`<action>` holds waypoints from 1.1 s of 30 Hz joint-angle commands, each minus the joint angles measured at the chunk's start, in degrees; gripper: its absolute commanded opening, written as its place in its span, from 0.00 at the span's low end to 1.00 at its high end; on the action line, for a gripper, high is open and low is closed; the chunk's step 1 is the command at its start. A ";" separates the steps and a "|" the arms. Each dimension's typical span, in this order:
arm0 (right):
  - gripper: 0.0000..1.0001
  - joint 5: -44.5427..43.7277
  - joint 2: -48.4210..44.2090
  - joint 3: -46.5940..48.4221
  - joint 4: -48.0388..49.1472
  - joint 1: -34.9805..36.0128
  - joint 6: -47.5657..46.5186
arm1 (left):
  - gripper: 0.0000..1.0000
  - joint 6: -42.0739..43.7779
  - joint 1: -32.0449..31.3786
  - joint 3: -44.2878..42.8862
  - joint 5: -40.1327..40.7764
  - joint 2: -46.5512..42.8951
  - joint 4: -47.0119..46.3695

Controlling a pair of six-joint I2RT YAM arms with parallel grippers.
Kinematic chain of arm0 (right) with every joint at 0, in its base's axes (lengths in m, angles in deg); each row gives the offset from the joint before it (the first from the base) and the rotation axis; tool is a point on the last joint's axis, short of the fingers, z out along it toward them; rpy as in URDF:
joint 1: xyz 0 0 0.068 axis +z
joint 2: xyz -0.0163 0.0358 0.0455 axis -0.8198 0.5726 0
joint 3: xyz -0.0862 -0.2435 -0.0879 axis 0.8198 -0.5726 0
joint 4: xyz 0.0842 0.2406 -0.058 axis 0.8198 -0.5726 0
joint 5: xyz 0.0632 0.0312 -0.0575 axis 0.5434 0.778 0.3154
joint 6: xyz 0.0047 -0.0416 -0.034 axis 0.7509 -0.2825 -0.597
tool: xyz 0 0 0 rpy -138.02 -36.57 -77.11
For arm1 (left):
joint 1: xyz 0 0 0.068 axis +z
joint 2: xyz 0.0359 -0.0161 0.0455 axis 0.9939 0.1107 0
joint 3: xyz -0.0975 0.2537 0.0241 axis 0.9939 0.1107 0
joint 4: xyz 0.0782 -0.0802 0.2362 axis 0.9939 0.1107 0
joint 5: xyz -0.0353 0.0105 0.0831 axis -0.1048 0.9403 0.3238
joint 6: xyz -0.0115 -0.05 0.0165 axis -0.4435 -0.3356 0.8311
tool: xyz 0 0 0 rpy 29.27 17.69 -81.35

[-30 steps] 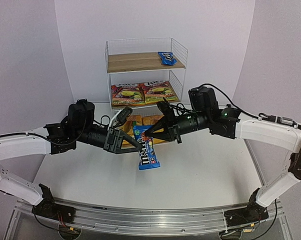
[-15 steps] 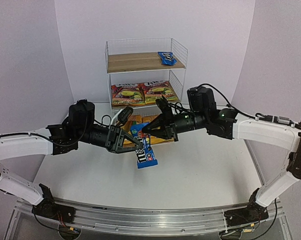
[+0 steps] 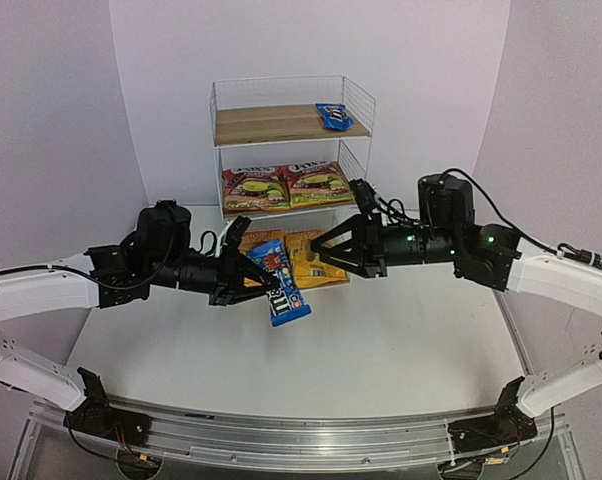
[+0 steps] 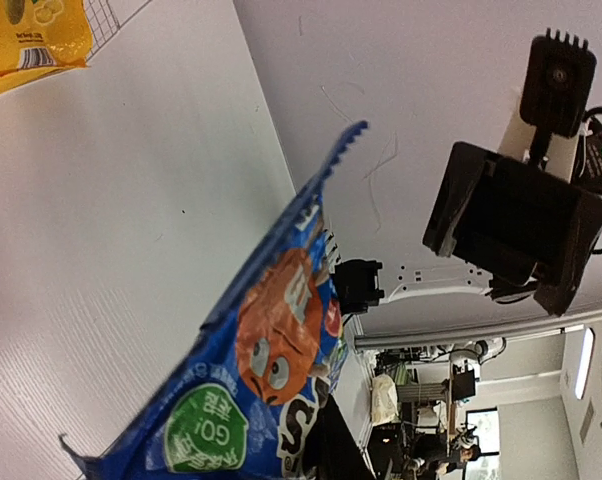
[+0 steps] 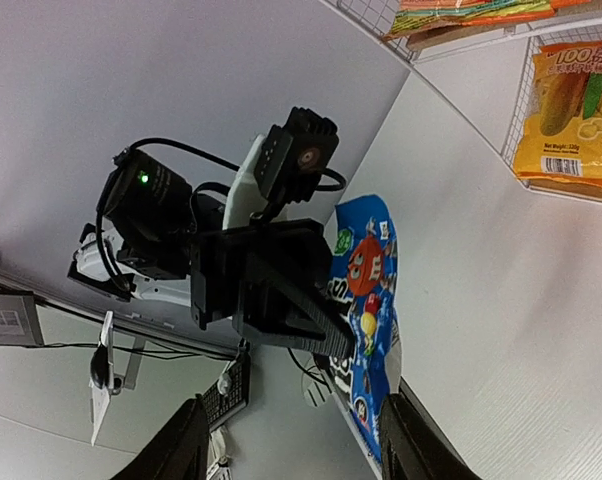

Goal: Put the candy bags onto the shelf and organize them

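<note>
jaws of the left gripper (image 3: 253, 276) are pinched on one side of a small blue packet (image 3: 284, 290), which hangs tilted above the table (image 3: 401, 340), in front of the shelf and not touching it. jaws of the right gripper (image 3: 327, 252) are spread wide with nothing between them, near the packet but apart from it, and the right wrist view shows the same gap. behind both stands the shelf (image 3: 213, 130), a white wire rack with three wooden boards. on its lowest board lie the two yellow-orange bags (image 3: 316, 262), one in plain view and the other mostly hidden behind the left gripper and its load. the middle board carries the two red-pink bags (image 3: 253, 187) side by side, faces up. a second blue packet (image 3: 333, 117) lies at the right end of the top board (image 3: 261, 125), and the board's left part is bare wood. by that layout five bags are already sorted by kind, so the step in hand looks like a regrasp of the last one between the two grippers, with the left arm alone bearing it. the next move likely calls for bringing the right gripper back to the packet, closing it there, and then opening the left. the limp plastic may catch on the wire frame, and the right arm should come in to take the packet from the left.
</note>
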 commanded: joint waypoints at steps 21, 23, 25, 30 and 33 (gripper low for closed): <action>0.39 2.90 6.69 -1.34 2.89 4.48 -3.29 | 0.06 -5.86 -0.09 -5.24 2.41 2.52 -4.90; 0.35 2.88 6.91 -1.59 4.99 4.57 -2.45 | 0.06 -5.89 -0.09 -5.26 2.21 2.75 -4.96; 0.29 2.71 6.76 -2.21 7.45 4.59 -1.01 | 0.06 -6.00 -0.09 -5.13 2.07 2.93 -4.92; 0.06 1.08 5.73 -3.37 11.60 4.59 2.04 | 0.06 -5.83 -0.09 -5.01 2.56 2.96 -4.40; 0.00 0.06 4.94 -3.78 12.16 4.61 3.35 | 0.12 -5.40 -0.09 -5.16 2.88 2.56 -4.22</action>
